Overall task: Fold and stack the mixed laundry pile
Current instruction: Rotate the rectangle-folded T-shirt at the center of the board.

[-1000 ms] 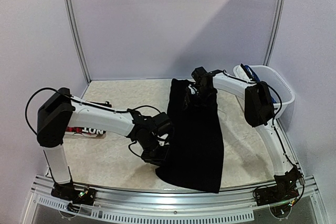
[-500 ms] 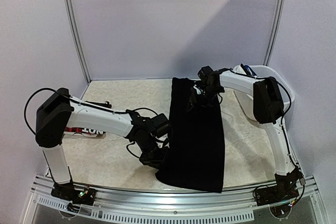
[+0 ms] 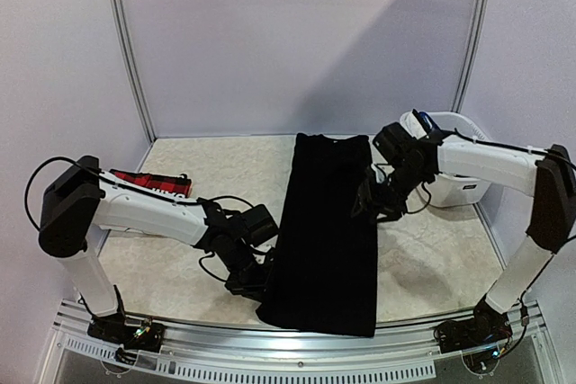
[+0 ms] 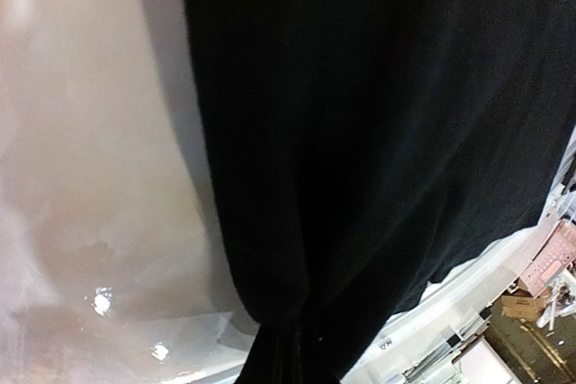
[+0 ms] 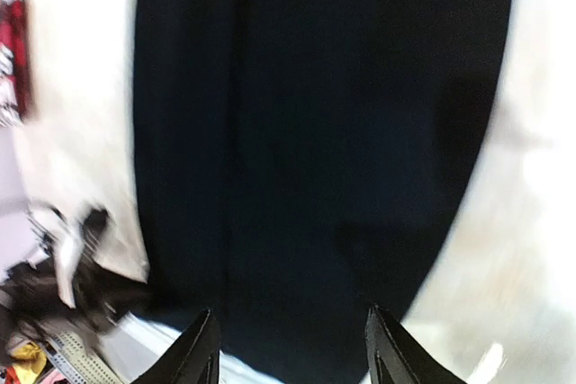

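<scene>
A plain black garment (image 3: 326, 222) lies stretched long from the table's back to its front edge. My left gripper (image 3: 259, 278) is shut on its near left edge. In the left wrist view the black garment (image 4: 360, 132) bunches into the jaws at the bottom (image 4: 288, 361). My right gripper (image 3: 369, 202) hovers open over the cloth's right edge, holding nothing. Its fingertips (image 5: 203, 348) stand wide apart above the black garment (image 5: 315, 132). A red-black plaid garment (image 3: 151, 185) with white lettering lies at the left, behind my left arm, and also appears as a red patch (image 5: 11, 51) at the left edge of the right wrist view.
A white plastic basket (image 3: 468, 146) stands at the back right corner, with a bit of blue showing at its rim. The metal rail of the table's front edge (image 3: 297, 352) runs just below the garment's near end. Walls close in the back and both sides.
My right gripper has left the garment's far end, swung right and nearer, and opened wider. The left arm pulled left and nearer with the cloth, uncovering more of the red plaid garment.
</scene>
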